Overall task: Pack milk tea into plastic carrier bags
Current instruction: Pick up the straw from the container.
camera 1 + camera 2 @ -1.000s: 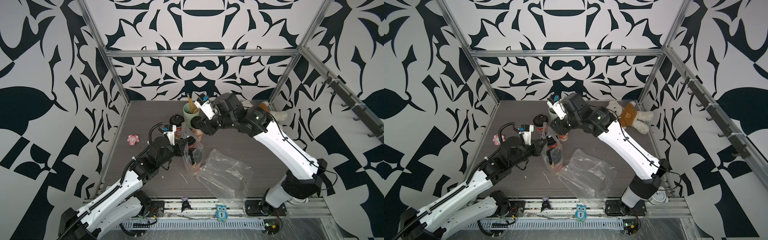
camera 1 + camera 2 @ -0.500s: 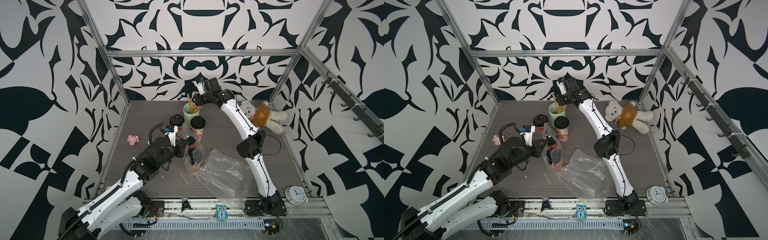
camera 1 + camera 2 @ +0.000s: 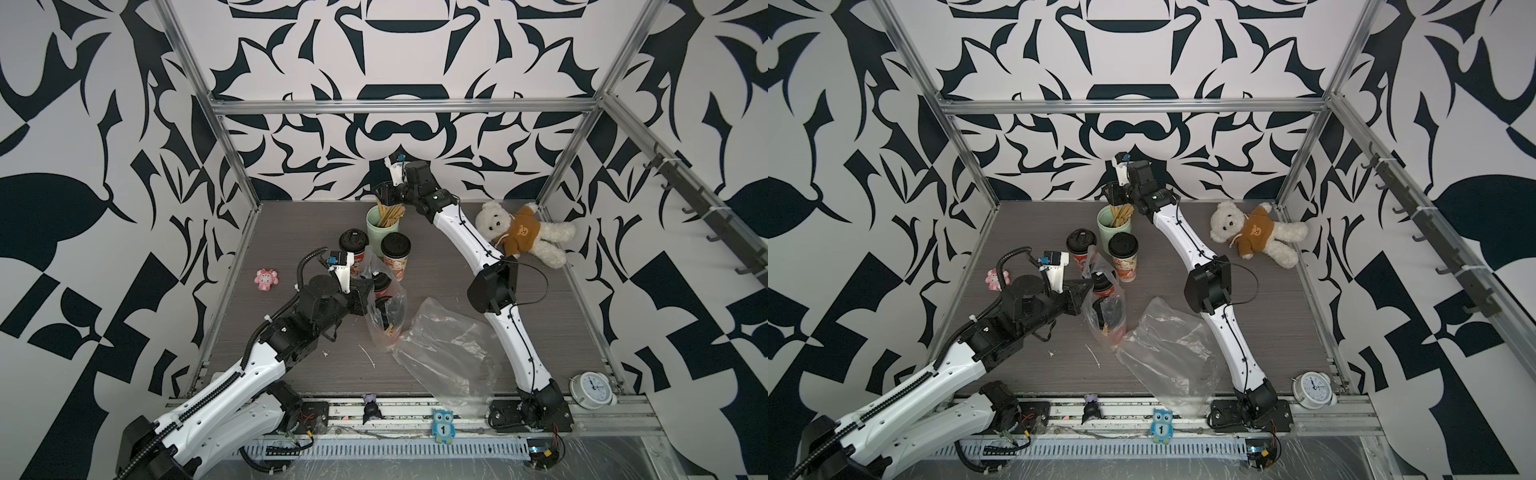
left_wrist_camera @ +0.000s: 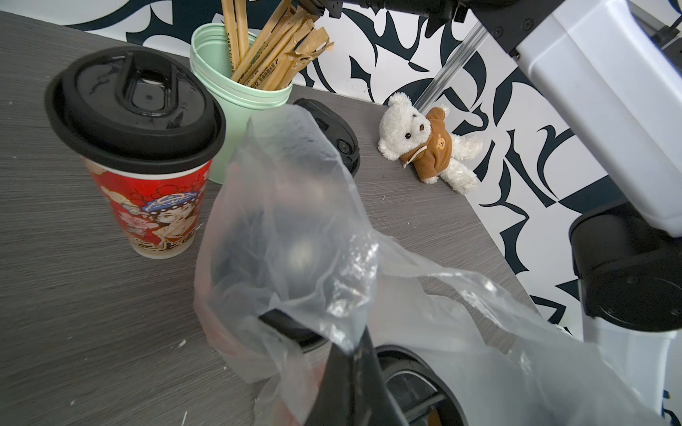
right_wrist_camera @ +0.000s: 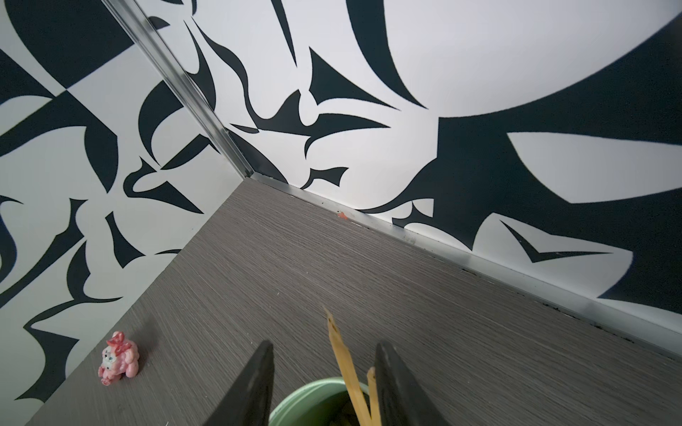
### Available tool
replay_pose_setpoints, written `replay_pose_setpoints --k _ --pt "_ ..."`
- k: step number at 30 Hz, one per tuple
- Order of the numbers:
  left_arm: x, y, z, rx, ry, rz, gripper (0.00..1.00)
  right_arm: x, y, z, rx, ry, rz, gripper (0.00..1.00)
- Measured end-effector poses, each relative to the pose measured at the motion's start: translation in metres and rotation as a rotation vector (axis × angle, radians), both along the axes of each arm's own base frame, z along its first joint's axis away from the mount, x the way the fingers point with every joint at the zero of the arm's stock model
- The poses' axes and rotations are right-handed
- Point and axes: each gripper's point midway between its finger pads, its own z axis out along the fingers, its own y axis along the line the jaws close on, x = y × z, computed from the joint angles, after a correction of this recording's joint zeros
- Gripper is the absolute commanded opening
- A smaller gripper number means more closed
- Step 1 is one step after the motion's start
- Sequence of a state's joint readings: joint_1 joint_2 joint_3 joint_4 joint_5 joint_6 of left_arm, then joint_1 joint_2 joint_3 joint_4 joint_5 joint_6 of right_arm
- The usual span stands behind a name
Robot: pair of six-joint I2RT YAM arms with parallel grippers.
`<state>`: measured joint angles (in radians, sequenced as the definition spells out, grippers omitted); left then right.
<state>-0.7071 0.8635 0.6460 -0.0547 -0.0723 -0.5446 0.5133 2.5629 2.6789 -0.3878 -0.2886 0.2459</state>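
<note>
Pinching a fold of thin, crinkly clear film, my left tool (image 4: 354,354) has its black jaws pressed together on the rim of the upright carrier bag (image 3: 384,320), which stands near the middle of the grey wood-grain worktop (image 3: 291,249). Two packed cups (image 3: 1111,309) show their black dome lids dark through the film in both top views. Just behind the bag stand two more tall paper milk teas, a red cup (image 4: 147,206) with a cartoon print and a cream cup (image 3: 397,259), each under a glossy black dome lid. The second bag (image 3: 449,353) lies slack and rumpled on the worktop, just beside the first. My right tool (image 5: 324,346) hangs over the lidless mint-green cup (image 5: 313,400) by the back wall, its flat dark jaws standing apart with tan paper-wrapped sticks (image 5: 341,354) rising between them; I cannot tell whether one touches a jaw.
</note>
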Motion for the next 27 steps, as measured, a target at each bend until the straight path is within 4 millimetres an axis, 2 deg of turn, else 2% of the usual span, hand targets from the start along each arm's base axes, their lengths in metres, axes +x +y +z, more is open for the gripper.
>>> replay_pose_setpoints --k 7,13,16,21,24,27 --pt "0.001 0.000 -0.001 0.002 0.001 0.003 0.00 0.006 0.005 0.006 0.039 -0.034 0.000 0.48" --pt "0.002 0.001 -0.001 0.000 0.001 0.013 0.00 0.010 0.007 -0.011 0.031 -0.020 -0.001 0.47" --pt "0.003 0.001 -0.002 0.000 0.004 0.016 0.00 0.011 0.008 -0.019 0.025 -0.009 -0.002 0.38" --pt "0.003 0.001 -0.003 0.002 0.006 0.017 0.00 0.012 0.008 -0.022 0.030 -0.003 -0.004 0.05" --pt "0.003 0.001 -0.003 0.001 0.005 0.017 0.00 0.013 0.009 -0.019 0.036 -0.014 -0.004 0.00" --pt "0.003 0.001 -0.008 0.007 0.012 0.018 0.00 0.013 0.009 -0.017 0.041 -0.020 -0.003 0.00"
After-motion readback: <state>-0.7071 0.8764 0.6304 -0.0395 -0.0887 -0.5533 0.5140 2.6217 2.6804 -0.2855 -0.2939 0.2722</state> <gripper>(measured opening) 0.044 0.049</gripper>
